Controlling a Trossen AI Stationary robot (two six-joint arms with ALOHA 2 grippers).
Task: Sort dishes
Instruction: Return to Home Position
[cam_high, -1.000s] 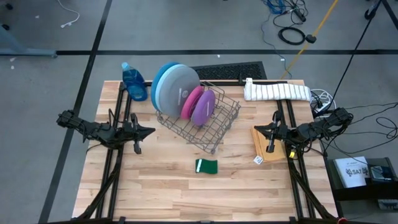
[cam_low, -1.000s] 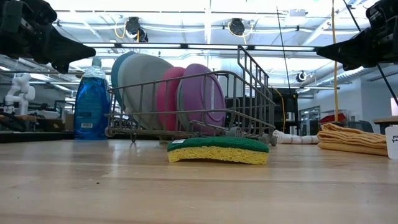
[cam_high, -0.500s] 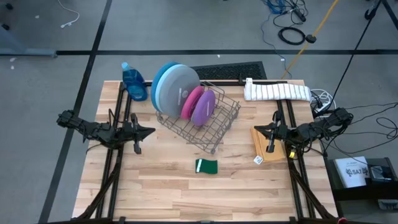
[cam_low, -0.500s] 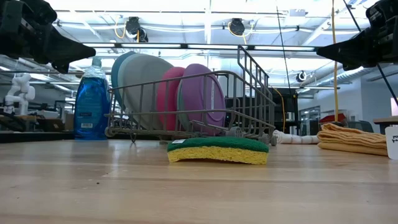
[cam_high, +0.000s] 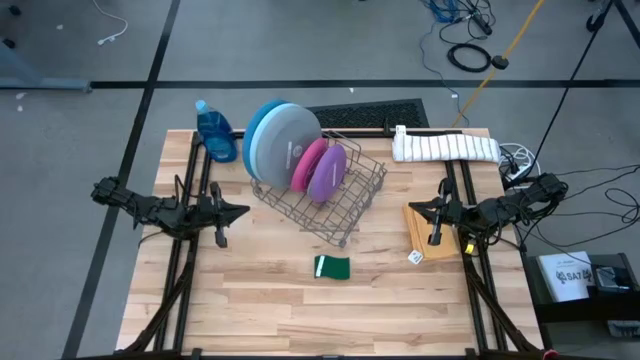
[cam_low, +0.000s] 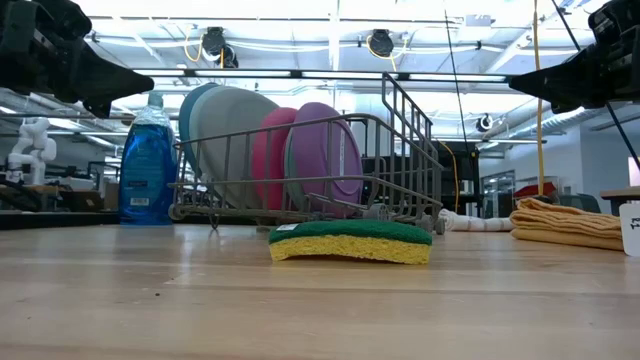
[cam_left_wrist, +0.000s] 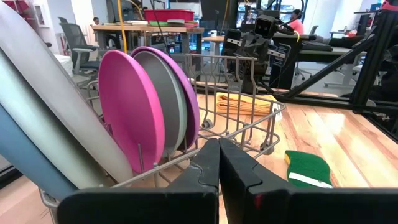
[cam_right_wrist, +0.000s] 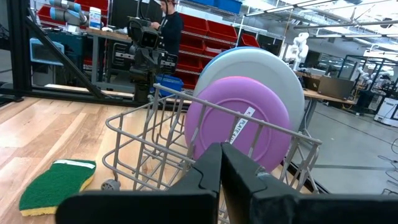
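Six plates stand on edge in the grey wire rack (cam_high: 345, 205). From the far-left end come the large deep-blue plate (cam_high: 256, 122), the large pale-blue plate (cam_high: 288, 138), the large grey plate, the pink plate (cam_high: 305, 165), a greyish-teal plate (cam_left_wrist: 172, 109) that shows only as a sliver, and the purple plate (cam_high: 328, 172). My left gripper (cam_high: 243, 211) hangs shut above the table, left of the rack, pointing at it. My right gripper (cam_high: 415, 208) hangs shut on the rack's right side. Both wrist views show shut fingertips: left gripper (cam_left_wrist: 219, 163), right gripper (cam_right_wrist: 221, 163).
A blue soap bottle (cam_high: 215, 130) stands at the far left. A green sponge (cam_high: 332, 267) lies near the table's middle, on the near side of the rack. A folded yellow cloth (cam_high: 432, 235) lies under the right arm, and a white striped towel (cam_high: 445, 147) lies at the far right.
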